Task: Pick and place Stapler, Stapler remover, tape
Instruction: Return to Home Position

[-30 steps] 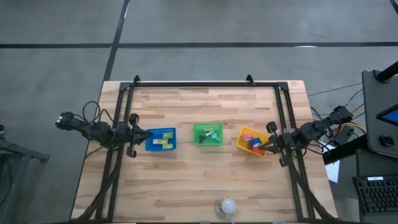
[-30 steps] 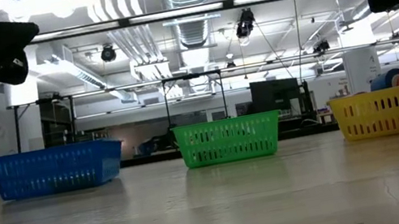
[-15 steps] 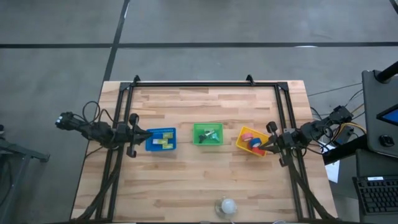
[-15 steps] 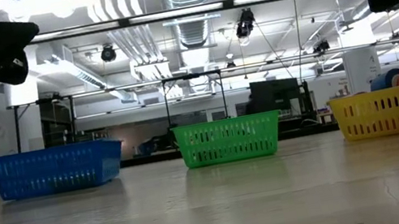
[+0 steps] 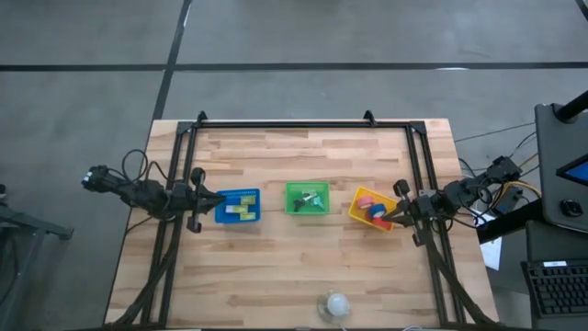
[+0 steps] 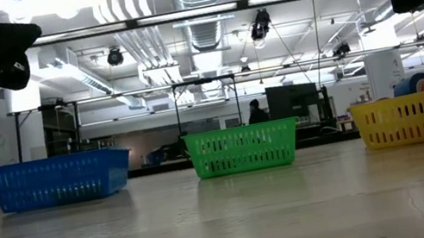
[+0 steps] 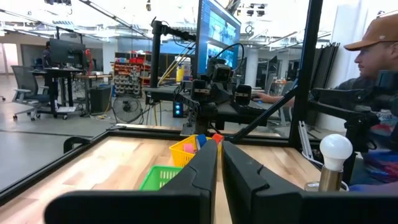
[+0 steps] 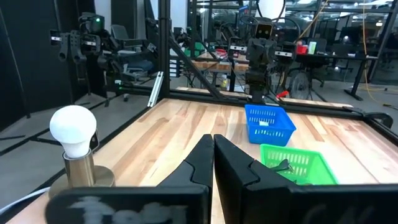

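The tape (image 5: 372,210) lies in the yellow bin (image 5: 354,211), red rolls beside a dark blue one; in the low view a red roll is seen rising above the rim. A small remover (image 5: 310,198) is seen in the green bin (image 5: 288,199), and yellow pieces (image 5: 241,208), taken to be staplers, in the blue bin (image 5: 220,212). No task piece is seen outside the three bins, so the sorting is judged done.

The right hand (image 5: 390,215) is held at the yellow bin's outer corner, its fingers together and nothing gripped. The left hand (image 5: 213,199) is held at the blue bin's outer end, fingers likewise brought together and empty. In the low view both are shown well above bin height.

Little is judged to be at risk. Should either arm be lowered while being swung, a rim could be caught and a light bin shoved or tipped; the proud red roll would be spilled first. The bulb (image 5: 336,303) near the surface's (image 5: 303,267) front edge is well apart from both arms.
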Controlling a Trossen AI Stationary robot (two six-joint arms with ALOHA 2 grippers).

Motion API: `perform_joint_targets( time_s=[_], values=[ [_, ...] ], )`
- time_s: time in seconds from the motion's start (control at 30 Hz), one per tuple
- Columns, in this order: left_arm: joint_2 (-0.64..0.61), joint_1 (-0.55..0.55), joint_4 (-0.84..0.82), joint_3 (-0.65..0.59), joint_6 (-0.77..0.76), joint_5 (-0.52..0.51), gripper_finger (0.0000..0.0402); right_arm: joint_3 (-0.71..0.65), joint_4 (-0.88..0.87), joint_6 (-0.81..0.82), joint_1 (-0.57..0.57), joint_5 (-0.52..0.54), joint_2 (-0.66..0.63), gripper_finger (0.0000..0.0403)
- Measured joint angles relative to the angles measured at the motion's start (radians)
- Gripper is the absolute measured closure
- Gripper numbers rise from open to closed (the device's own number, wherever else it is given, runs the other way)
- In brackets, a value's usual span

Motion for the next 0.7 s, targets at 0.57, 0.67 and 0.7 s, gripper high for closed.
perform_joint_targets(
  time_s=[0.57, 0.67, 0.7],
  values=[
    [0.0, 0.0, 0.0, 0.0, 0.0, 0.0, 0.0378, 0.0, 0.0, -0.003, 0.0, 0.0, 0.0, 0.0394],
    [0.0, 0.0, 0.0, 0.0, 0.0, 0.0, 0.0378, 0.0, 0.0, -0.011, 0.0, 0.0, 0.0, 0.0394],
    [0.0, 0.0, 0.0, 0.0, 0.0, 0.0, 0.0376, 0.0, 0.0, -0.008, 0.0, 0.0, 0.0, 0.0394]
  ],
)
